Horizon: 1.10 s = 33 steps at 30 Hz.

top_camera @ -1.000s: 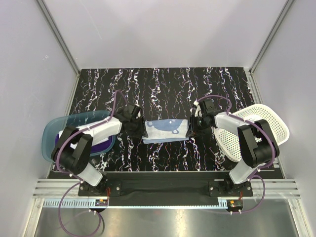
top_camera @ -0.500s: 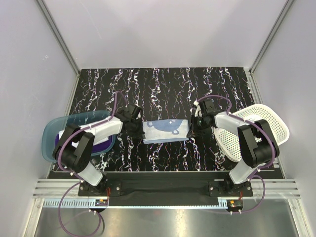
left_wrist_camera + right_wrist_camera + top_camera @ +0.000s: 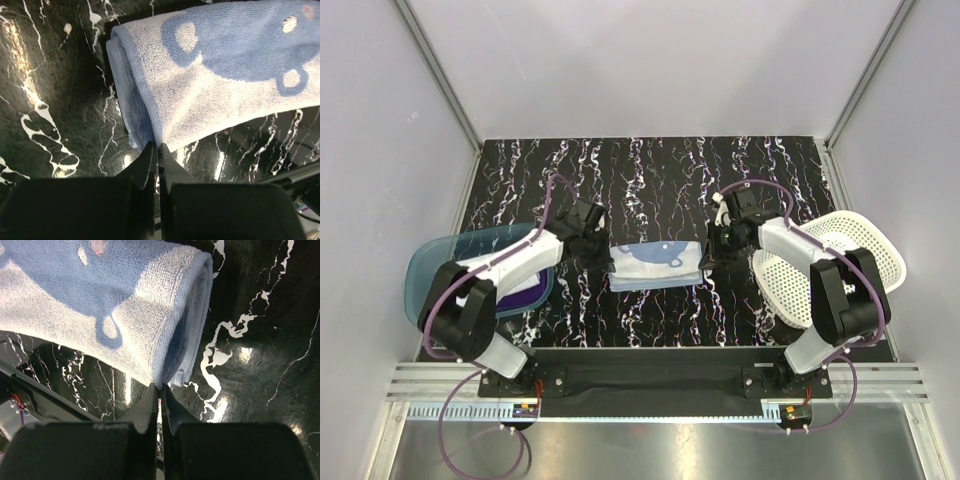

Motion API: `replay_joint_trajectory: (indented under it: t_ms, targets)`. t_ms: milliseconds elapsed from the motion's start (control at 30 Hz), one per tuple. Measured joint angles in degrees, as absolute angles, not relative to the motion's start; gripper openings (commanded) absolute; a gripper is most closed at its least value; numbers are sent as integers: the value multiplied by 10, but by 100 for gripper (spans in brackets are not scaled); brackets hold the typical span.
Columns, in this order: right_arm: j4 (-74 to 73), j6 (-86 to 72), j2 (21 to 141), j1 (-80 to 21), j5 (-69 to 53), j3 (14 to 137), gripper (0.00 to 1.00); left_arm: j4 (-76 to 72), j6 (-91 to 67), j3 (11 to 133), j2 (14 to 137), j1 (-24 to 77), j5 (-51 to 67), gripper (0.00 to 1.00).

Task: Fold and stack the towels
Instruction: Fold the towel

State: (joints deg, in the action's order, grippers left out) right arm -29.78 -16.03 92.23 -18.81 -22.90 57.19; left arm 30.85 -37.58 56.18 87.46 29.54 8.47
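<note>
A folded light blue towel [image 3: 657,263] with a darker blue print lies on the black marbled table between my two arms. My left gripper [image 3: 607,268] is shut on its near left corner; in the left wrist view the cloth [image 3: 220,75] tents down into the closed fingertips [image 3: 158,146]. My right gripper [image 3: 707,262] is shut on the near right corner, and the right wrist view shows the layered fold [image 3: 100,305] pinched at the tips [image 3: 160,386]. A deep purple towel [image 3: 520,295] lies in the tub at the left.
A translucent teal tub [image 3: 430,270] sits at the left table edge under the left arm. A white perforated basket [image 3: 840,260] stands at the right edge beside the right arm. Grey walls close in the table on three sides.
Both grippers have gone from partly open to shut on the blue towel's near corners. Both wrists have shifted away from the near edge, and the towel's near edge is drawn up.
</note>
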Motion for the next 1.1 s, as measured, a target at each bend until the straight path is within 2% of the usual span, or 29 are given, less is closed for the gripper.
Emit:
replay_joint_trajectory:
  t_ms: [133,333,433,467,533,567,600,700,900,1100]
  targets:
    - [-307,-161,904,-188,-222,568,0,307,-384,547,837,309,86,0]
    - [-277,-168,890,-188,-219,504,0,272,-396,463,809,326,91,1]
    - [-265,-173,895,-189,-221,485,7,268,-399,442,829,326,93,6]
    - [-261,-174,896,-190,-221,482,13,267,-399,441,835,327,92,7]
    - [-250,-177,896,-192,-221,476,16,260,-397,441,843,327,91,23]
    - [-248,-177,896,-192,-220,475,20,259,-395,442,845,326,90,28]
    - [-246,-178,896,-192,-219,474,30,261,-394,442,846,326,88,35]
    - [-244,-179,895,-192,-214,473,36,276,-389,451,849,326,77,39]
    - [-280,-194,865,-192,-187,482,35,336,-366,531,852,326,35,42]
    - [-295,-218,843,-192,-183,526,33,313,-342,569,851,326,38,40]
